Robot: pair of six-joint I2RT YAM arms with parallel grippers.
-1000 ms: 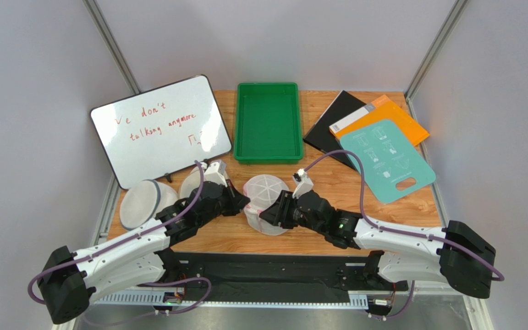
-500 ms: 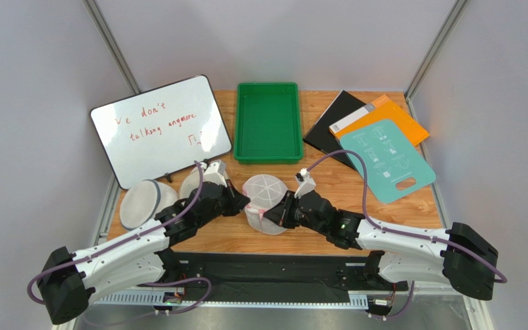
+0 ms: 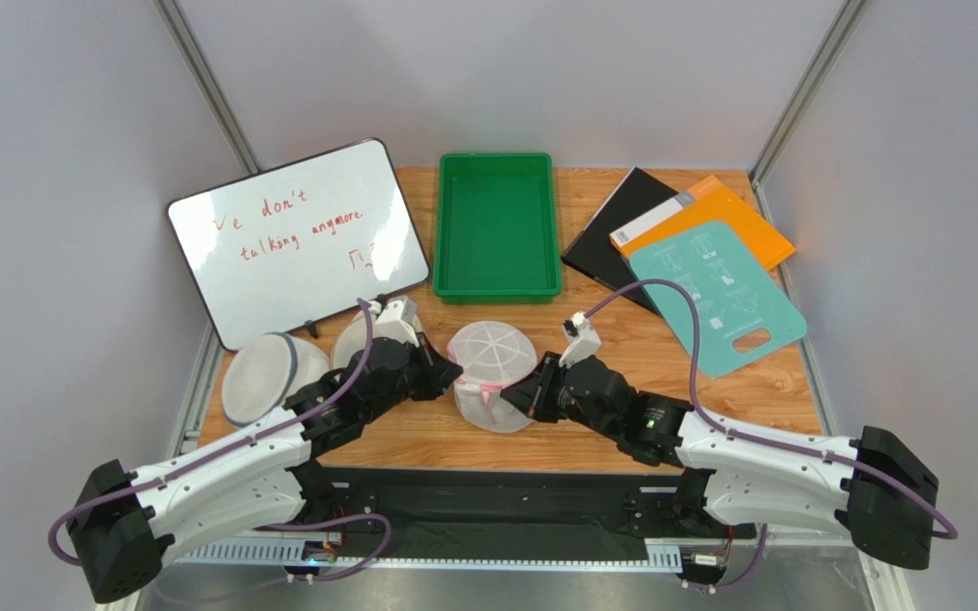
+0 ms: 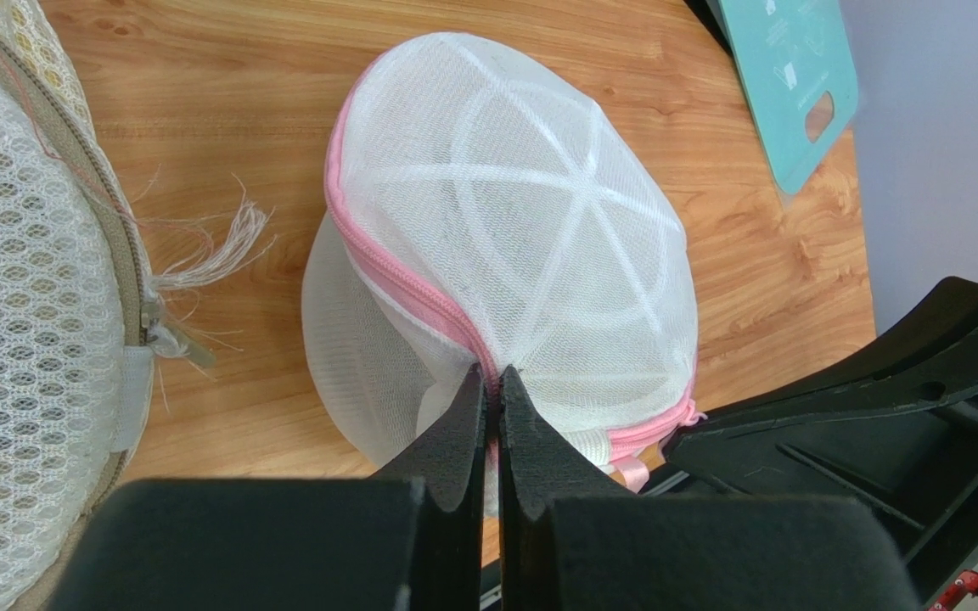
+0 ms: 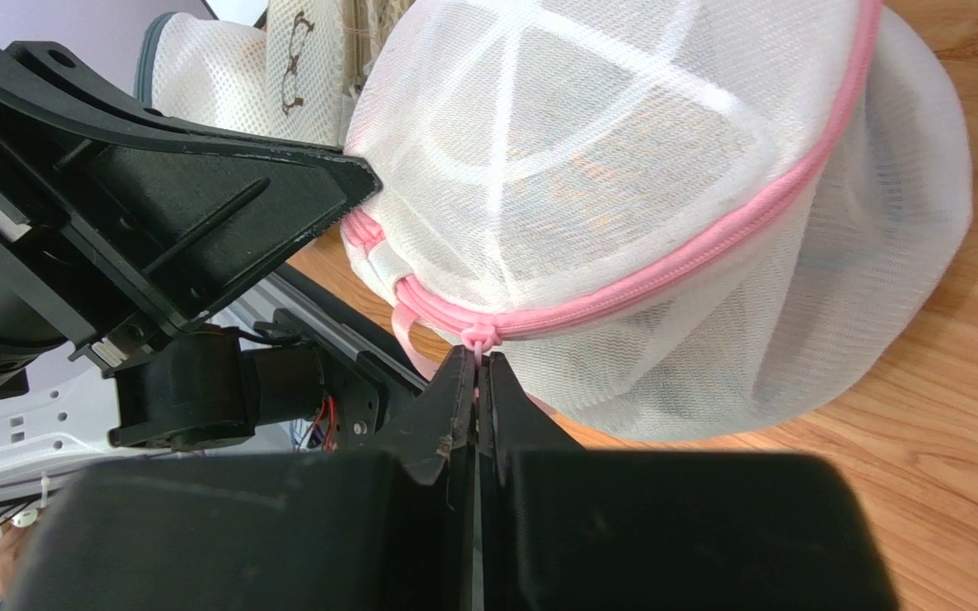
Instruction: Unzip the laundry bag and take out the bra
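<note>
The laundry bag [image 3: 492,373], a white mesh dome with pink zipper and ribs, lies on the wooden table between both arms; it also shows in the left wrist view [image 4: 520,255] and the right wrist view [image 5: 660,191]. My left gripper [image 4: 496,382] is shut on the bag's pink zipper seam at its left side [image 3: 453,379]. My right gripper [image 5: 479,369] is shut on the pink zipper pull [image 5: 476,339] at the bag's right side [image 3: 522,397]. The bra itself is hidden inside.
Two plain white mesh bags [image 3: 265,376] [image 3: 360,337] [image 4: 22,318] lie to the left, one close beside the left gripper. A whiteboard [image 3: 297,242], a green tray [image 3: 497,227], and black, orange and teal boards [image 3: 711,287] lie at the back.
My right gripper has moved right along the bag's edge with the zipper pull in it. The bag has shifted slightly. The left gripper holds its place.
</note>
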